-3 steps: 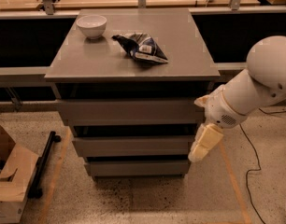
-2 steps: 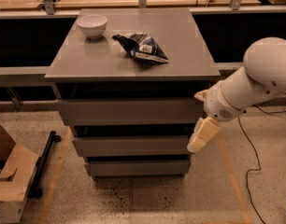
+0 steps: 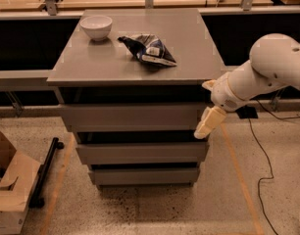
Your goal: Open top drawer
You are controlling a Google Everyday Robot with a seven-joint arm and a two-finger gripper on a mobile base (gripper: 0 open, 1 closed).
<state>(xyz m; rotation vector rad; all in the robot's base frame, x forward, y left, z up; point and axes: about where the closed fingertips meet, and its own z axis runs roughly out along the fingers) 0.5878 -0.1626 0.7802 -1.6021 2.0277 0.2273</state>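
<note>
Where the top drawer [image 3: 133, 116] ends rightward, the end effector [image 3: 209, 123] hangs.

Three grey drawer fronts in one cabinet: one top drawer [image 3: 133, 116], plus two narrower ones, middle drawer [image 3: 140, 152] and bottom drawer [image 3: 142, 175], toward 6 o'clock of it. On the one cabinet top [image 3: 91, 67]: one white bowl [image 3: 96, 27] at 10 o'clock, one crumpled bag [image 3: 149, 49] near centre. One gripper [image 3: 208, 124], at 3 o'clock of the top drawer, by its right end. One cardboard box [image 3: 10, 190] at 8 o'clock on the floor.
</note>
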